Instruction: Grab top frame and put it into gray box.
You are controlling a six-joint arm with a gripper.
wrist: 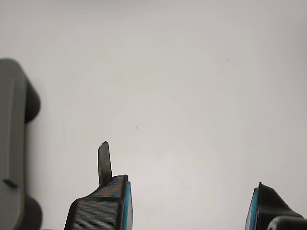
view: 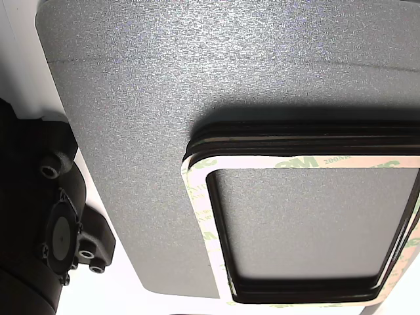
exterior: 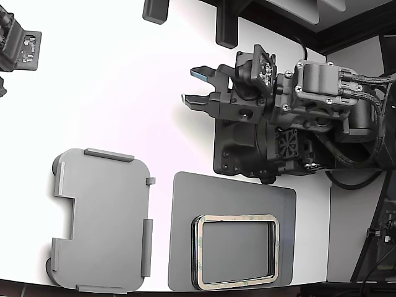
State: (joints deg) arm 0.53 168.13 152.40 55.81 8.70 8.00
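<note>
- The top frame [exterior: 236, 251] lies flat on a dark gray mat [exterior: 185, 235], uppermost of what looks like a small stack of frames with dark edges under it. Its tan face, with faint green printing, shows plainly in the other view [view: 197, 197].
- The stack sits toward the near edge of the mat, close to the counter's [exterior: 124, 80] front edge at the bottom of the exterior view.
- The gray box [exterior: 102, 219] rests on the counter just to the exterior view's left of the mat, a narrow strip of white between them. It holds nothing. Its raised tabs line the rim.
- The tool [exterior: 201, 86] hangs over bare counter well apart from the frame, jaws spread wide and holding nothing. The wrist view shows both fingertips [wrist: 112, 191] with only white surface between them.
- Step in hand, as I judge it: the approach, with no grasp yet begun.
- The next move calls for bringing the tool over one thin side of the frame and pinching only the top layer.
- Room: the counter between tool and mat is open. The risks are the arm's own base [exterior: 247, 148] beside the mat's far edge, and catching the box's tabs when lowering the frame.
</note>
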